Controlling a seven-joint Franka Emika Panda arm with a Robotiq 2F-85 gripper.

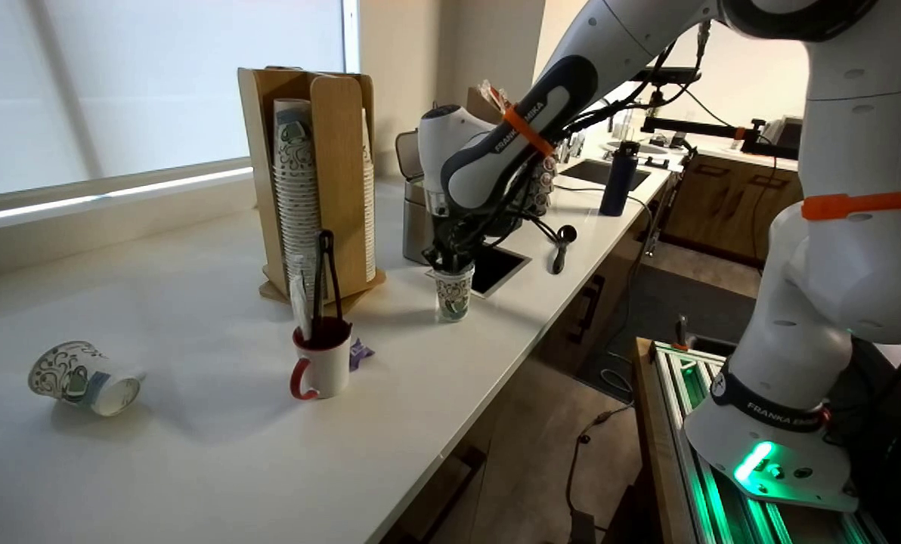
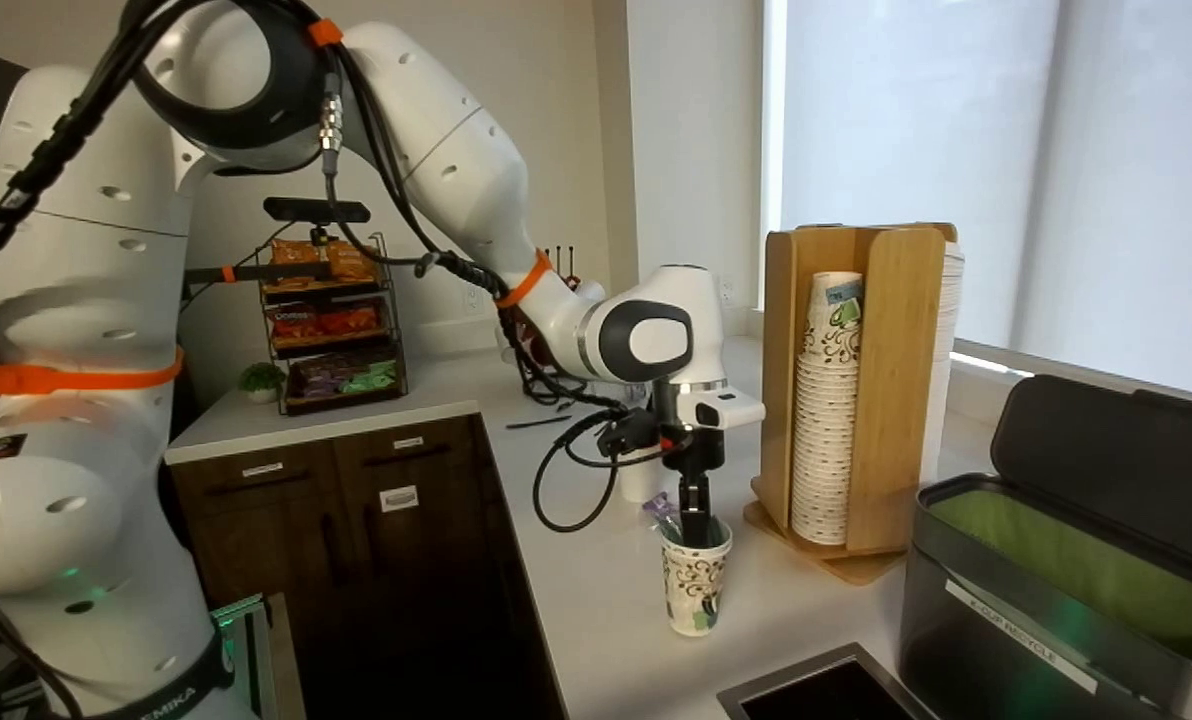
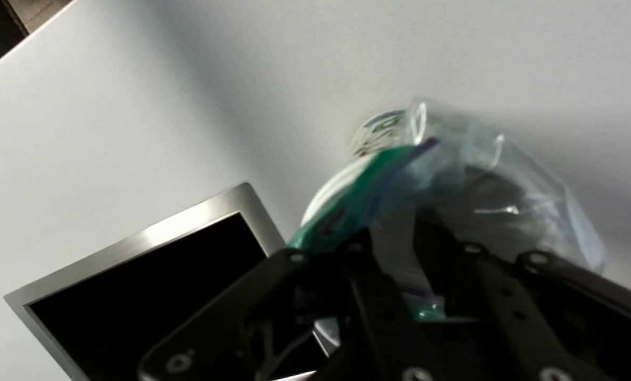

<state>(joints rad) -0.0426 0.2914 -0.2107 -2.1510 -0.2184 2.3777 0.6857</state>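
At the mouth of an upright paper cup (image 2: 694, 590) on the bench (image 2: 616, 640), we find the jaws pointing down, a clear packet (image 3: 421, 180) with a green and purple edge lying against the fingers (image 3: 373, 296). We judge the step in hand to be the grasping of this packet at the cup. By our reading, the next move calls for closing the jaws on the packet. Jaws: partly open, a narrow gap between the fingers in the wrist view; clear wrapper shows in or behind that gap, and we cannot tell whether any is pinched. In an exterior view a separate purple wrapper lies on the bench behind the cup, left of the jaws; how deep the packet sits is hidden. Right and farther, the bamboo cup holder (image 2: 891, 400); nearer, a metal-framed opening (image 3: 194, 221) in the bench.
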